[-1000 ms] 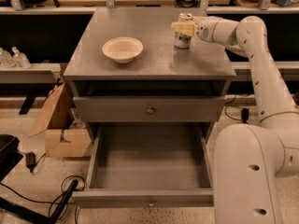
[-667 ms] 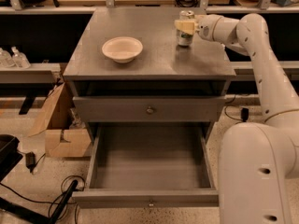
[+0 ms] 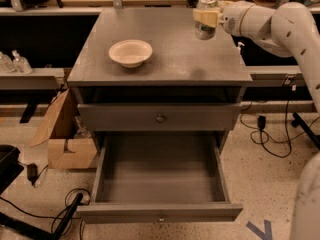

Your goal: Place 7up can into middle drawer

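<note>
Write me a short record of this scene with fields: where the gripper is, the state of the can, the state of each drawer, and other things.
gripper: gripper above the right rear of the cabinet top, shut on the 7up can
7up can: upright, appears raised off the cabinet top
middle drawer: middle drawer pulled open, bare grey floor showing
upper drawer: upper drawer closed
bowl: cream bowl on the cabinet top, left of the can, apart from it
</note>
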Motion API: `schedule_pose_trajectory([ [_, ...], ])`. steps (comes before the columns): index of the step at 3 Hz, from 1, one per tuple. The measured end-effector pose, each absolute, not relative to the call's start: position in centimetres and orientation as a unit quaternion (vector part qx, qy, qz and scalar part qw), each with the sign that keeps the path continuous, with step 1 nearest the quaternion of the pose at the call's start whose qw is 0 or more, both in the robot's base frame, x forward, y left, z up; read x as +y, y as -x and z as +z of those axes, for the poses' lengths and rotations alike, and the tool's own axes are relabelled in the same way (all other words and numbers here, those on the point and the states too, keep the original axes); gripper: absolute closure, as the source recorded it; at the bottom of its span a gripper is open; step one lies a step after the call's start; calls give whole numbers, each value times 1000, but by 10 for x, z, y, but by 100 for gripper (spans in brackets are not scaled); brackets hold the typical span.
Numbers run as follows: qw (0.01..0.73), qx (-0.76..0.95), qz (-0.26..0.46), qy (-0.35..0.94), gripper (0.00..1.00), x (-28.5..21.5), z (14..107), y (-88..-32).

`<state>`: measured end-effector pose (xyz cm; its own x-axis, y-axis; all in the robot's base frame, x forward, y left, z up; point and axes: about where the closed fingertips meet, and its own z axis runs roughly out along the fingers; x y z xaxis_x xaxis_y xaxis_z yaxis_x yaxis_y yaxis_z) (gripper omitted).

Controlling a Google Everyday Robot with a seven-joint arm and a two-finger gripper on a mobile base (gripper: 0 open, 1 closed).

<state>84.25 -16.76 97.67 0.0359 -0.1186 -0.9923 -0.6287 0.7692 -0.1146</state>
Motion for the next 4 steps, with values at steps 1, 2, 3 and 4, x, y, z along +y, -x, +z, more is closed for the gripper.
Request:
schedule_pose_trajectory([
  [1, 670, 655, 200, 287, 100, -159, 1002, -787],
  [2, 661, 659, 209, 292, 100, -148, 1001, -737],
  [3, 655, 660, 219, 296, 100, -137, 992, -697],
  [4, 653, 648, 229, 319, 100, -110, 966, -666],
])
